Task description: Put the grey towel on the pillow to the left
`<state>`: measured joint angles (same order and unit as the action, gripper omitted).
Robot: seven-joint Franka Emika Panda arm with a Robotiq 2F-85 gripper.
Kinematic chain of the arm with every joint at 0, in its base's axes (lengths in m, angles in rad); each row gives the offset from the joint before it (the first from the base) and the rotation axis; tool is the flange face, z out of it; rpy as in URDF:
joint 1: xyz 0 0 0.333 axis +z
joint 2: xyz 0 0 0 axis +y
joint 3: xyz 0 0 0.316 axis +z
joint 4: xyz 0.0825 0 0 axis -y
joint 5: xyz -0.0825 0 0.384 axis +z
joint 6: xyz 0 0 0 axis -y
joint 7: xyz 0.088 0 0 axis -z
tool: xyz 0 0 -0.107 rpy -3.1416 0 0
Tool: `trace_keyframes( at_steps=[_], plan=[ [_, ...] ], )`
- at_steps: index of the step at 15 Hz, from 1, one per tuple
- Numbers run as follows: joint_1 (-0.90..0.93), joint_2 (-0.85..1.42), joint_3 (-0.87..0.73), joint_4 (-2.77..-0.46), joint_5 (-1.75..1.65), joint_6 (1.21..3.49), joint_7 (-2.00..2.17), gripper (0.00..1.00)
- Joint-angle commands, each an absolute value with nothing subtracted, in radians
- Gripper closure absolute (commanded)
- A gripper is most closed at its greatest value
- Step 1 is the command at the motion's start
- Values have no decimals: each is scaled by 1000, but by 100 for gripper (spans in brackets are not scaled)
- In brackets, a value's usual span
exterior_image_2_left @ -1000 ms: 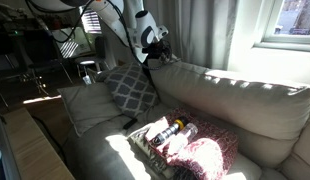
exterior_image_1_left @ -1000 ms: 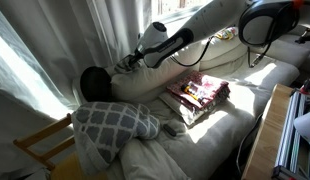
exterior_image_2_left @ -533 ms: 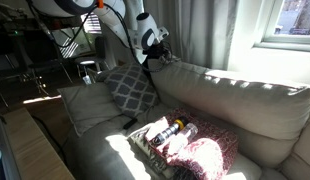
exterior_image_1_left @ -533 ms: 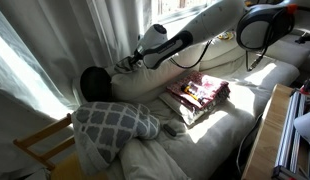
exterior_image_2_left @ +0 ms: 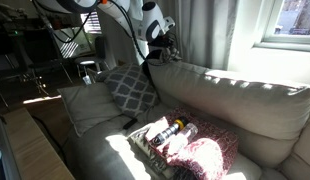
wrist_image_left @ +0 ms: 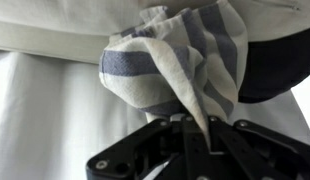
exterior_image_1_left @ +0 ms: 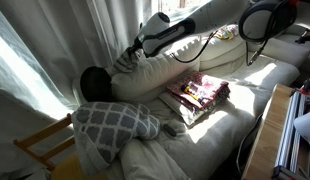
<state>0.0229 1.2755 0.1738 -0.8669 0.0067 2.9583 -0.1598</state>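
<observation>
Holding the small grey cloth towel with pale stripes (wrist_image_left: pixel 180 55) clenched in my end effector (wrist_image_left: pixel 200 126), it's dangling bunched up right over the top edge of the cream sofa back cushion (exterior_image_1_left: pixel 160 80).

Reaches in from the upper right in an exterior view, white arm (exterior_image_1_left: pixel 200 22) stretched long toward the left, gripper (exterior_image_1_left: pixel 136 50) tipped downward at its end, black fingers (wrist_image_left: pixel 231 138) pressed together on a hanging fold of the grey towel (wrist_image_left: pixel 175 60), no gap showing between them.
</observation>
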Motion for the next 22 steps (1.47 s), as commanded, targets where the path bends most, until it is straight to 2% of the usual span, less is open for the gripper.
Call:
trace_keyframes(
  at_steps=[1,10,18,22],
  plan=[
    [-32,1209,257,-891,18,2924,-217,99],
    [-85,1098,318,-929,4,2976,-235,99],
    [-343,969,761,-1213,54,2784,-613,99],
    [-444,909,861,-1378,149,2676,-745,99]
  ],
)
